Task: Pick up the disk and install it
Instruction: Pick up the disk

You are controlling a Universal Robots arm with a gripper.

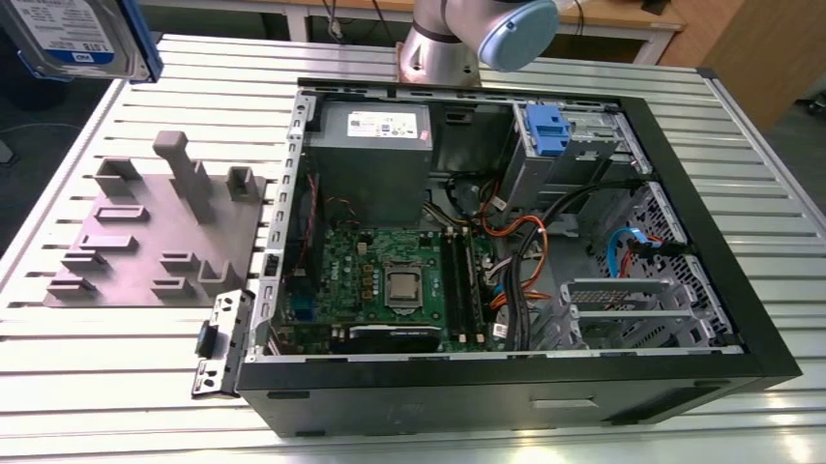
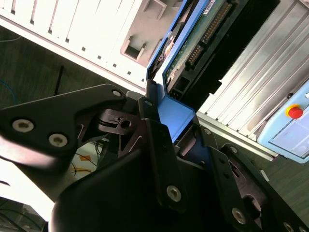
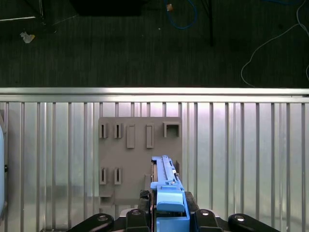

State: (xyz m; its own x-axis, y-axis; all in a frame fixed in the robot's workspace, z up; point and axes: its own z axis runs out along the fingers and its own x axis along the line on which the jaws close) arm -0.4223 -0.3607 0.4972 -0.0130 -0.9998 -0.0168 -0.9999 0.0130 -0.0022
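The disk (image 1: 77,39) hangs in the air at the exterior view's upper left corner, its white-and-blue label facing the camera and a blue bracket along its edge. In the first wrist view the disk (image 3: 165,186) is seen edge-on, above the grey fixture plate (image 3: 140,159), with my gripper (image 3: 168,212) shut on its blue bracket. In the second wrist view the disk (image 2: 193,43) shows its circuit-board side, and the black fingers (image 2: 159,145) clamp the bracket. The open computer case (image 1: 761,329) lies well toward the exterior view's right of the disk.
The grey fixture plate (image 1: 155,232) with upright pegs lies on the slatted metal table (image 1: 77,367). Inside the case are a grey power-supply box (image 1: 374,135), a motherboard (image 1: 387,280), cables, and a blue latch (image 1: 548,130) at the drive bay. The arm's base (image 1: 452,48) stands behind the case.
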